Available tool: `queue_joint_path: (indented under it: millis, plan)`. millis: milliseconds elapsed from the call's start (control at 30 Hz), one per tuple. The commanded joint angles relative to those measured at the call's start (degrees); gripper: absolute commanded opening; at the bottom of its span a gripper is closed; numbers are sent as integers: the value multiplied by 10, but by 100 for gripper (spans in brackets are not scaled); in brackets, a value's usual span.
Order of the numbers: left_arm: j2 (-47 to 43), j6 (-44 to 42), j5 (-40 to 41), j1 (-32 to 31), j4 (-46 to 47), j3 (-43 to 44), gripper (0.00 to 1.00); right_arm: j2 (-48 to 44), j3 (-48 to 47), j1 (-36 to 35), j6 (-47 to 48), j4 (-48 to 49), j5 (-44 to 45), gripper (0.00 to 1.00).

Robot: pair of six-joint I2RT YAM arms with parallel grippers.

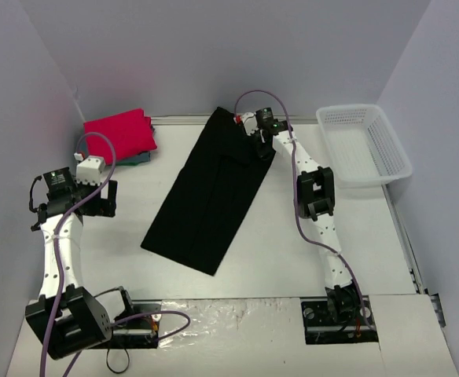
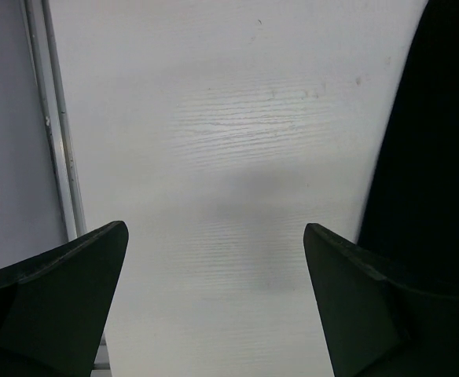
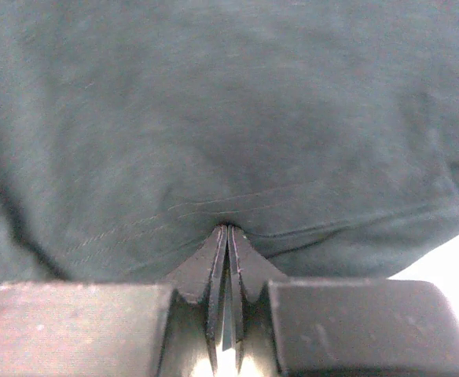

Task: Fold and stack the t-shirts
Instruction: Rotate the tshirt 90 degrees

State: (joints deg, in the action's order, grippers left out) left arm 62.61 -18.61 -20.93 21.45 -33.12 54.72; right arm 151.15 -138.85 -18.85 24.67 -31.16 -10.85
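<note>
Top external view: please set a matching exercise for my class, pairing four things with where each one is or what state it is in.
Column one:
1 black t-shirt
2 red-pink t-shirt
3 white basket
4 left gripper

Column two:
A far right corner
B open over the table
C folded, far left corner
D laid out mid-table

Pairs: 1-D, 2-C, 3-A, 4-B

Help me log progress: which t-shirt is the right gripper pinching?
The black t-shirt, spread out mid-table; the right gripper is shut on its far edge. The red-pink t-shirt lies folded far left.
</note>
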Motion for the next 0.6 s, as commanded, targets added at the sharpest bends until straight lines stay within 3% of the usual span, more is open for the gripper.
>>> queue_joint_path:
  millis: [0,300,567]
  plan:
    - [19,3,-5,3,0,17,94,81,-76,12,28,3,62,0]
    - [43,0,-11,3,-14,21,94,112,-67,7,77,153,210,8]
    - [56,2,-36,3,-20,27,94,122,-48,9,108,252,281,3]
